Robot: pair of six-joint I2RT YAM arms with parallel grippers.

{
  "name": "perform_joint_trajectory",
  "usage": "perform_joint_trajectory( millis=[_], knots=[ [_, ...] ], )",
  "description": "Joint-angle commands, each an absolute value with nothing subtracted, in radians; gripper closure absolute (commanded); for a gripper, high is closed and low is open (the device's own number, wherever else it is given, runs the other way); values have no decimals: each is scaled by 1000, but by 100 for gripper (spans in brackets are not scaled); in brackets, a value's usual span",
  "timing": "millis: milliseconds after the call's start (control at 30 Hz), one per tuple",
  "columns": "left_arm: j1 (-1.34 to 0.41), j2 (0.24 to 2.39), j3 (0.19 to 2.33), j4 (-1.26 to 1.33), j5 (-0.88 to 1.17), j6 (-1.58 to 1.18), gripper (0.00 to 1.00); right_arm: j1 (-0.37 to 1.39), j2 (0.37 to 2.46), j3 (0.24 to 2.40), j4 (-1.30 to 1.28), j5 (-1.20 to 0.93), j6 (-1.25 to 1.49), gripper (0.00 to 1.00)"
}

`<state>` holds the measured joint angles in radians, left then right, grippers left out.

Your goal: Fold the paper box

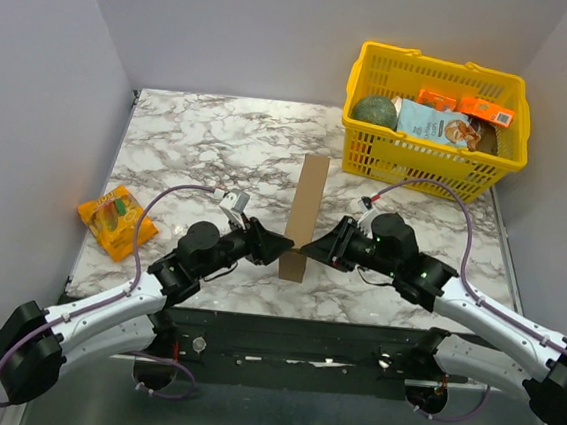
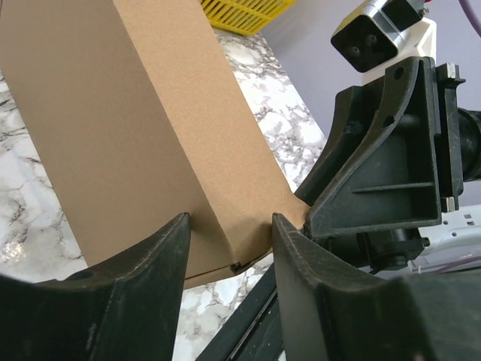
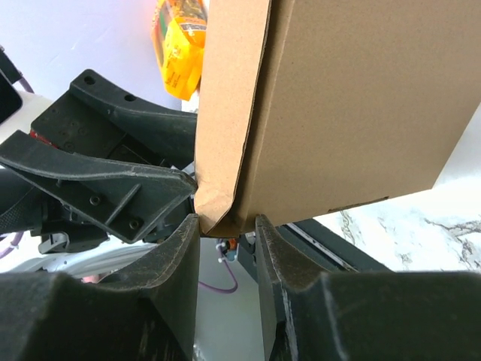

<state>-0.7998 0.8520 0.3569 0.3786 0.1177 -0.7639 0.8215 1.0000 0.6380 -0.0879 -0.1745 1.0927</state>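
**The right gripper pinches the near end of the cardboard box as the left closes on it**

At the far left of the white-and-grey marbled table [image 1: 211,135] lies a small orange and yellow plastic snack packet [image 1: 115,219], flat on the stone and well apart from everything else.

Next comes the left arm [image 1: 103,316], white with black joints, reaching in from the near left corner. The left gripper [image 1: 285,246] has its black fingers [image 2: 150,263] set on either side of the near upper corner of the plain brown corrugated paper box [image 1: 308,200], and both are closing on the cardboard, but it is not yet clamped on the box.

The paper box stands in the middle of the table, between the two arms. It is a long, narrow slab on its edge, with its near end by the grippers and its length running away toward the far side. From the left wrist camera its broad face leans slightly.

Just to the right, the right gripper [image 1: 310,247] meets the same near end from the other side. Its two fingers [image 3: 169,256] are clenched on a folded upper corner of the cardboard, which fills the gap between them. The two grippers are nose to nose, nearly touching. The right arm [image 1: 495,313] trails off to the near right corner.

In the far right corner sits a yellow plastic slatted basket [image 1: 419,160], holding a round dark green object [image 1: 376,111], a pale blue pouch [image 1: 427,126] and an orange carton [image 1: 479,109].
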Motion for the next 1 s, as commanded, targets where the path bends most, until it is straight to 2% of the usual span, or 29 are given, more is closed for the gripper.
perform_joint_trajectory(
  millis=[0, 33, 200, 533, 733, 800, 833, 867, 967],
  knots=[
    [-818, 907, 295, 244, 166, -713, 49, 816, 1107, 572, -515, -127, 1049, 99],
    [-819, 908, 293, 244, 161, -707, 53, 815, 1106, 575, -531, -127, 1049, 99],
    [-825, 928, 298, 219, 143, -689, 57, 816, 1109, 584, -609, -114, 1040, 99],
    [-845, 930, 301, 193, 107, -678, 57, 815, 1141, 595, -686, -147, 988, 100],
    [-861, 896, 322, 187, 92, -684, 57, 815, 1129, 681, -667, -137, 904, 99],
    [-864, 896, 337, 187, 90, -681, 57, 816, 1103, 733, -692, -77, 879, 84],
    [-864, 903, 344, 187, 91, -680, 57, 815, 1094, 747, -699, -57, 859, 71],
    [-865, 908, 356, 187, 91, -675, 57, 815, 1069, 765, -709, -42, 850, 44],
    [-874, 936, 380, 195, 94, -673, 57, 816, 1028, 833, -739, 29, 810, 22]
  ],
)
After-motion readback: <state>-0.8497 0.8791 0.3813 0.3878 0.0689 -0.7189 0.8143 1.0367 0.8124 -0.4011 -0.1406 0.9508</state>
